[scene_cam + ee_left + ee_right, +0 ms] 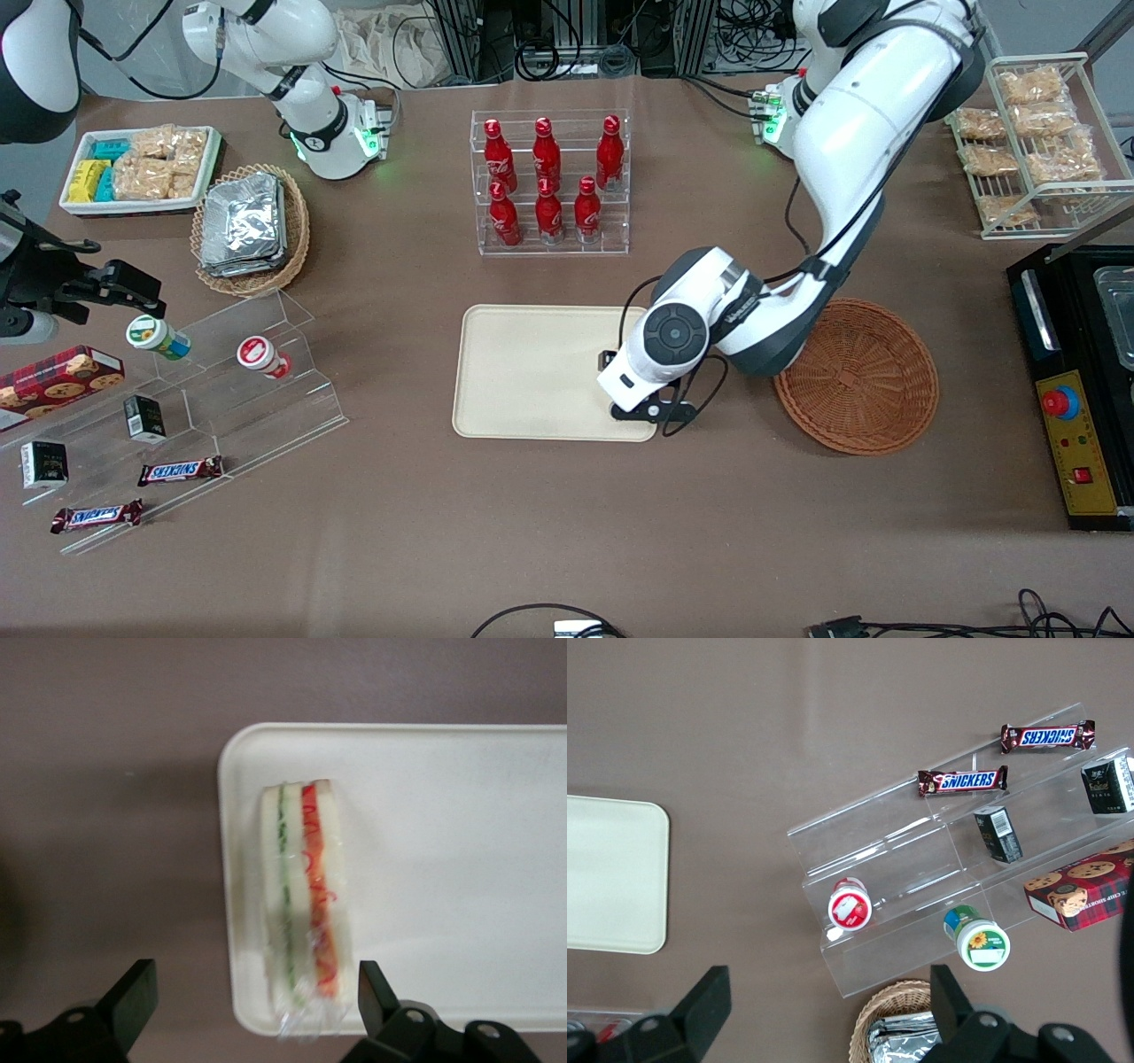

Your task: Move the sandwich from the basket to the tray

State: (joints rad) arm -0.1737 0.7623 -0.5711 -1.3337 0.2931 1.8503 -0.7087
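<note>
toward the parked arm's end of the table: a white bin (140,168) of yellow, teal and tan snack packets, with a lighter wicker basket (251,230) of silver foil packets beside it. nearer the front camera than those, a clear stepped stand (204,390) carrying two small tubs, two dark boxes, a cookie box (58,377) and two snickers bars (180,470).

mid-table: a clear rack of red bottles (551,182), and nearer the camera than the rack, the tray (532,372), cream-beige and flat on the brown table (532,549).

over the tray's edge on the working arm's side: the gripper (251,997), pointed down, fingers (133,992) spread wide and clamping nothing. between those fingers and below them, seen from the left wrist: the sandwich (303,895), wrapped in clear film, resting on the tray close to its rounded corner, green and orange-red filling stripes facing up, one end of the wrap reaching the rim. hidden under the wrist in the front view.

just beside the tray, toward the working arm's end: the basket (864,377), reddish-brown and round, partly under the arm. farther from the camera, a wire rack (1036,142) of tan snack bags; at the table's edge, a black control box (1076,425) with a red button.
</note>
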